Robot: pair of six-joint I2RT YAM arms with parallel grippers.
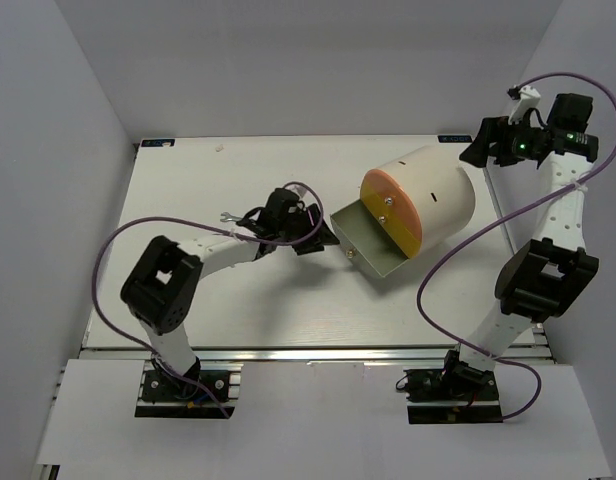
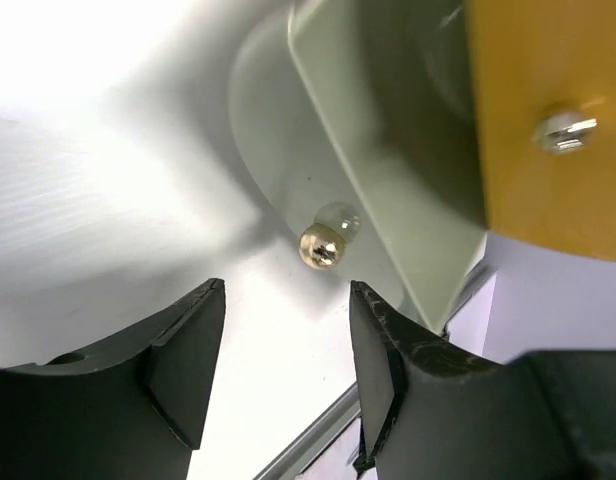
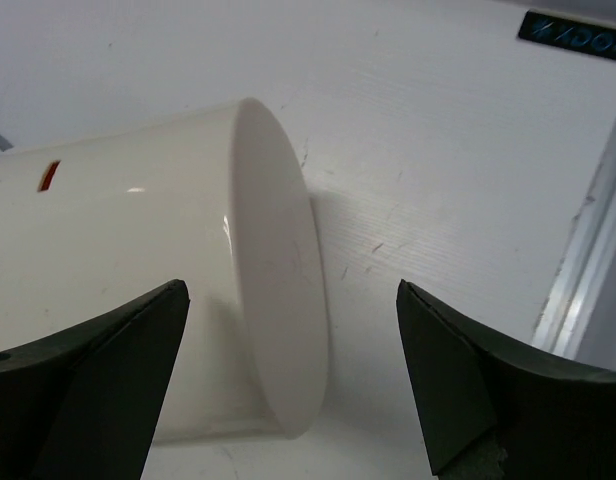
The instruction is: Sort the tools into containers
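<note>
The cream-white drum (image 1: 438,190) lies on its side at the table's middle right, its orange and yellow face (image 1: 393,212) turned to the left. A grey-green drawer (image 1: 373,248) stands pulled out of that face. My left gripper (image 1: 313,238) is open and empty just left of the drawer. In the left wrist view its jaws (image 2: 286,290) stand apart below the drawer's brass knob (image 2: 320,245). My right gripper (image 1: 475,148) is open and empty above the drum's rear end (image 3: 278,300). A small silver wrench (image 1: 227,216) lies by the left arm. No screwdrivers are visible.
A silver knob (image 2: 565,130) sits on the orange face (image 2: 538,180). White walls enclose the table on the left, back and right. A metal rail (image 1: 318,352) runs along the near edge.
</note>
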